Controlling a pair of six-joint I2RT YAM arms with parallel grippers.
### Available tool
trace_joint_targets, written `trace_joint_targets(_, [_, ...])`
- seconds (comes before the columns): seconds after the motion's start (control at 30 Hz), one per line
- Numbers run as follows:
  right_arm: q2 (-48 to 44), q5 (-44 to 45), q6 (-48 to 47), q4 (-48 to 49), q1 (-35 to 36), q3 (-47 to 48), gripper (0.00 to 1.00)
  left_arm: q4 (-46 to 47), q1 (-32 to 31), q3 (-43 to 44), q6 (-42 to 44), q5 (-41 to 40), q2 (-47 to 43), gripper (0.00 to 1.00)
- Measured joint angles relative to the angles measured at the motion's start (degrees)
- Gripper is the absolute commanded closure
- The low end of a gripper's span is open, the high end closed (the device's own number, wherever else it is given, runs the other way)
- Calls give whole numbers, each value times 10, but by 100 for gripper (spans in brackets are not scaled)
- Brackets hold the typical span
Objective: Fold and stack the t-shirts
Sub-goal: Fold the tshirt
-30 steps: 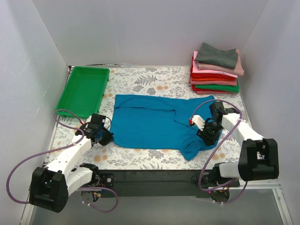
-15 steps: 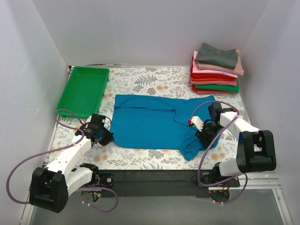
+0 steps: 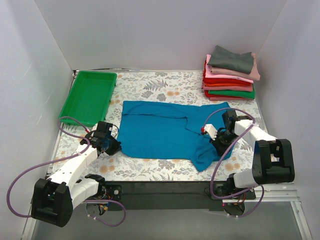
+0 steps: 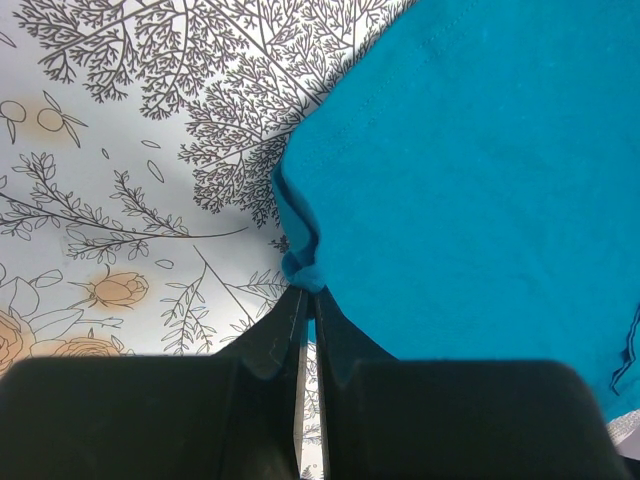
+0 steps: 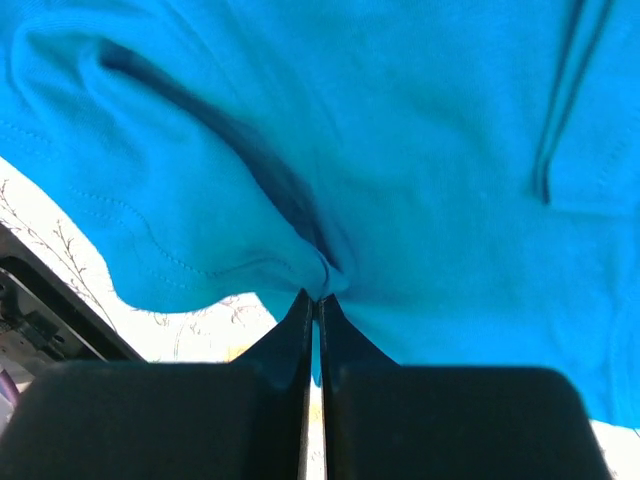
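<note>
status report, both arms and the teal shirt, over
Left end effector shut on teal t-shirt, near-left corner. Right end effector shut on its right side. Shirt spread out, not stacked. Nothing lying on it.

The top view is bright and evenly lit, with diffuse light off the white walls (image 3: 150, 35). Shadows are faint and soft, and nothing glares.

In the left wrist view the table (image 4: 120, 150) print is crisp. A soft grey shadow lies left of centre along the tee (image 4: 480, 180) edge. The left fingers (image 4: 270, 350) at 6 o'clock are featureless black.

In the right wrist view a dark crease shadow runs from 10 o'clock to centre. The right fingers (image 5: 285, 340) at 6 o'clock are underexposed, and the table at 7 o'clock is washed out.
</note>
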Motion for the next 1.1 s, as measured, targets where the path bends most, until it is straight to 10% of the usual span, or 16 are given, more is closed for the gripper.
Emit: trace_joint_targets(1.1, [-271, 50, -28, -183, -3, -23, 99, -43, 0, 3, 1, 7, -55, 100])
